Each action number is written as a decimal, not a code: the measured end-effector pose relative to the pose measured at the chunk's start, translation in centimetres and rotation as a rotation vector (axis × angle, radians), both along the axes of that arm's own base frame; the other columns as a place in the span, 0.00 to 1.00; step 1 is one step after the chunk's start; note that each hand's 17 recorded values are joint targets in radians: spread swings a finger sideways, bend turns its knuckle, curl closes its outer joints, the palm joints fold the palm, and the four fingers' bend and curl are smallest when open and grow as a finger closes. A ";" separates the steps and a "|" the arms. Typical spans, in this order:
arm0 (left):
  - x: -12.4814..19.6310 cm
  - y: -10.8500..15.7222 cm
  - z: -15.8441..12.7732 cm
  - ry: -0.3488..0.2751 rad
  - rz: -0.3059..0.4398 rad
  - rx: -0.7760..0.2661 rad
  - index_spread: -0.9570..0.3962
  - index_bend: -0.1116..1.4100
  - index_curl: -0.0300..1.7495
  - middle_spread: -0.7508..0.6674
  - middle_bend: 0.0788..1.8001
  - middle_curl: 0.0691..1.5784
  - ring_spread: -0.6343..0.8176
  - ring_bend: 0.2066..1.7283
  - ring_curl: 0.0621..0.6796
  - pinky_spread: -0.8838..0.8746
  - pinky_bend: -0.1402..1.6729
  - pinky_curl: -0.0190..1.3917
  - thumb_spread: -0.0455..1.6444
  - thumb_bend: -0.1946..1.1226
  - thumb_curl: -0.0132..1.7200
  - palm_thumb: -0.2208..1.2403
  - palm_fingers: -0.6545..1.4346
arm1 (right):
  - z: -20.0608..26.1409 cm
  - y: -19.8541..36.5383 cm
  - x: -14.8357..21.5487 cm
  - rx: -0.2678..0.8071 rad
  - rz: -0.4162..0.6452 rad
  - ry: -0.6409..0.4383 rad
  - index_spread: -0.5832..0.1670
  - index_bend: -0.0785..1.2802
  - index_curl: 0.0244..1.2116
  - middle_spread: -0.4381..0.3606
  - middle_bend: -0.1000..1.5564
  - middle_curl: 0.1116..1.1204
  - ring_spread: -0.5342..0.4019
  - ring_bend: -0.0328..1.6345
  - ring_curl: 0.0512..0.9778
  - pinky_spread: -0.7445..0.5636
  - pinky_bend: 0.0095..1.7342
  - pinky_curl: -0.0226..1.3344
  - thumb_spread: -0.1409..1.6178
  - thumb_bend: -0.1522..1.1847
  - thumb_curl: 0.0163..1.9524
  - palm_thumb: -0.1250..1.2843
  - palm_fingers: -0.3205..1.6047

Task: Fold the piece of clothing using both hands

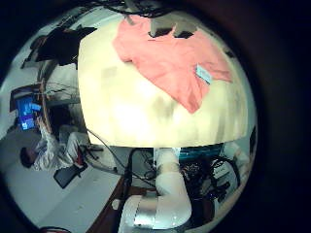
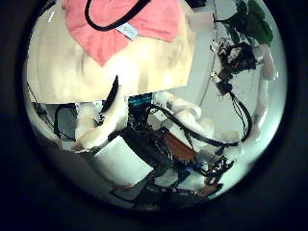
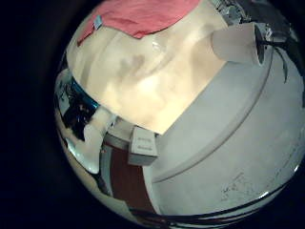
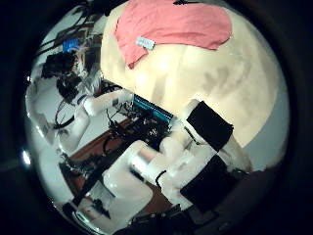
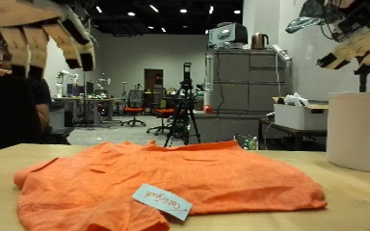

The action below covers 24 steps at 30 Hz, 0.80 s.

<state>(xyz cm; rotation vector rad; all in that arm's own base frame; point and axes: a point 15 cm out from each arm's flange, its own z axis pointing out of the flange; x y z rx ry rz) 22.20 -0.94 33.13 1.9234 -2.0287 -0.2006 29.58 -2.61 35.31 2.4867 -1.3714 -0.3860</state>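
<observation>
An orange piece of clothing (image 5: 172,173) lies spread flat on the wooden table (image 5: 352,207), a pale label (image 5: 164,202) on its near edge. My left hand (image 5: 41,34) hangs high above the cloth's one side, fingers straight and pointing down, holding nothing. Over the other side, just as high, my right hand (image 5: 355,34) hangs with relaxed fingers and is empty too. Every palm view looks down on the clothing from far off: the clothing (image 1: 165,56), (image 2: 125,21), (image 3: 143,14), (image 4: 171,27). The label (image 1: 203,74), (image 2: 127,32), (image 4: 146,43) shows in all of them.
A tall white cylinder (image 5: 361,130) stands at the table's edge under my right hand. Bare tabletop (image 1: 146,116) surrounds the cloth on the near side. Grey cabinets (image 5: 243,91) and a tripod (image 5: 183,106) stand in the room behind.
</observation>
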 end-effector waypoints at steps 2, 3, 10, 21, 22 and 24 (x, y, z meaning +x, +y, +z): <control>-0.6 0.0 -0.8 0.012 -0.013 -0.004 0.71 0.20 0.24 0.63 0.09 0.20 0.73 0.10 0.22 0.75 0.18 0.18 0.70 0.13 0.21 0.51 0.42 | 0.0 0.2 -0.1 0.004 0.000 0.003 0.39 0.22 0.32 0.65 0.17 0.20 0.80 0.14 0.20 0.86 0.10 0.20 0.84 0.11 0.14 0.58 0.31; -0.8 0.0 -1.2 0.015 -0.021 -0.006 0.71 0.20 0.24 0.64 0.09 0.20 0.73 0.10 0.22 0.75 0.18 0.18 0.70 0.13 0.21 0.51 0.42 | 0.1 0.3 -0.2 0.003 -0.001 0.003 0.39 0.22 0.32 0.65 0.17 0.20 0.80 0.14 0.20 0.86 0.10 0.20 0.84 0.11 0.14 0.58 0.31; -1.4 1.2 -1.6 0.011 -0.067 0.029 0.72 0.20 0.25 0.67 0.08 0.20 0.74 0.10 0.22 0.75 0.17 0.18 0.70 0.13 0.21 0.51 0.42 | 0.3 2.8 -0.8 -0.019 0.013 0.016 0.39 0.22 0.32 0.65 0.17 0.21 0.80 0.13 0.20 0.86 0.10 0.20 0.84 0.11 0.14 0.58 0.31; -1.9 2.3 -6.1 -0.034 -0.204 0.057 0.72 0.19 0.25 0.62 0.08 0.20 0.73 0.10 0.22 0.74 0.18 0.17 0.70 0.13 0.20 0.51 0.42 | -0.6 5.7 -1.9 0.040 -0.095 0.085 0.40 0.23 0.32 0.64 0.19 0.22 0.80 0.14 0.19 0.86 0.10 0.19 0.85 0.11 0.13 0.59 0.33; -1.7 2.4 -6.3 -0.040 -0.209 0.061 0.72 0.19 0.25 0.62 0.08 0.20 0.73 0.10 0.22 0.74 0.18 0.17 0.70 0.13 0.20 0.51 0.42 | -0.7 5.7 -2.0 0.036 -0.103 0.098 0.40 0.22 0.32 0.63 0.19 0.23 0.80 0.14 0.19 0.86 0.10 0.19 0.85 0.11 0.13 0.59 0.33; -0.7 2.0 -7.7 -0.072 -0.230 0.067 0.73 0.19 0.24 0.64 0.06 0.19 0.73 0.11 0.23 0.73 0.19 0.18 0.70 0.13 0.20 0.51 0.42 | -0.6 5.8 -2.2 0.032 -0.115 0.121 0.40 0.23 0.32 0.62 0.19 0.23 0.80 0.14 0.20 0.86 0.10 0.19 0.85 0.11 0.14 0.61 0.33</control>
